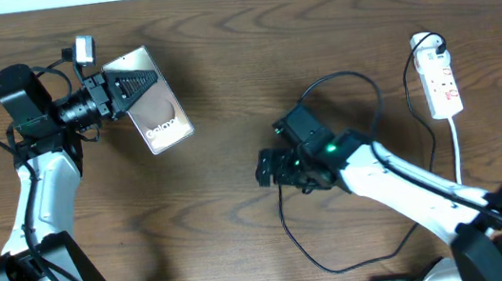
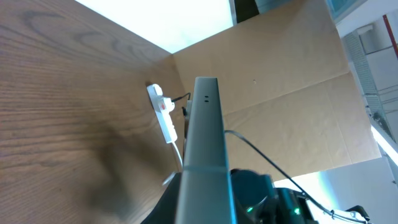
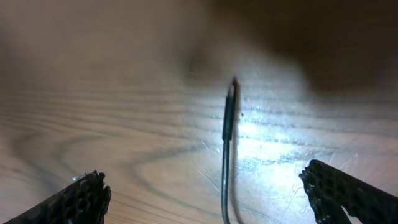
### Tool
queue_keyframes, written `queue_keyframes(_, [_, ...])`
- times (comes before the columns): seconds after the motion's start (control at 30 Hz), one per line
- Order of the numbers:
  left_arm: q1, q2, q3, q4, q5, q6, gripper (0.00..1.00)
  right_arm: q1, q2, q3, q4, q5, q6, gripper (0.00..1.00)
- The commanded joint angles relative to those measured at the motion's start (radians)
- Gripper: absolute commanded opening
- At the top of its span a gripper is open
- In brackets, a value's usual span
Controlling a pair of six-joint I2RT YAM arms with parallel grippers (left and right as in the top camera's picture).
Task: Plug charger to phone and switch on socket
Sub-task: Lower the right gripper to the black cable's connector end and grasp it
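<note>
Now | left jaws clamped on phone [image 1: 164, 122] | right jaws wide, charger [image 3: 229, 118] tip lying between them

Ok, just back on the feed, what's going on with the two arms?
The left gripper is shut on the phone at the left of the table. The right gripper is open over the table, with the tip of the charger lying between its fingers, not gripped. The charger isn't plugged into the phone, and the socket lies untouched at the far right.
</note>
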Motion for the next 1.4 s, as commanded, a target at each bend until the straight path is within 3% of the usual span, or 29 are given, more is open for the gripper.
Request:
queue_keyframes(0.0, [0.004,-0.02,0.011,0.005,0.012,0.009,0.07,0.011,0.031,0.009,-0.025,0.011,0.031,0.99])
queue_keyframes(0.2, [0.004,-0.02,0.011,0.006,0.003,0.009,0.08,0.012,0.073,0.009,-0.099,0.005,0.063,0.91])
queue_keyframes(0.8, [0.004,-0.02,0.011,0.006,-0.025,0.01,0.08,0.007,0.196,0.098,-0.13,-0.014,0.031,0.92])
queue_keyframes(1.13, [0.004,-0.02,0.011,0.006,-0.025,0.01,0.07,0.007,0.334,0.251,-0.249,-0.012,-0.005,0.81])
queue_keyframes(1.37, [0.004,-0.02,0.011,0.006,-0.025,0.01,0.08,0.007,0.335,0.253,-0.251,-0.006,-0.005,0.67])
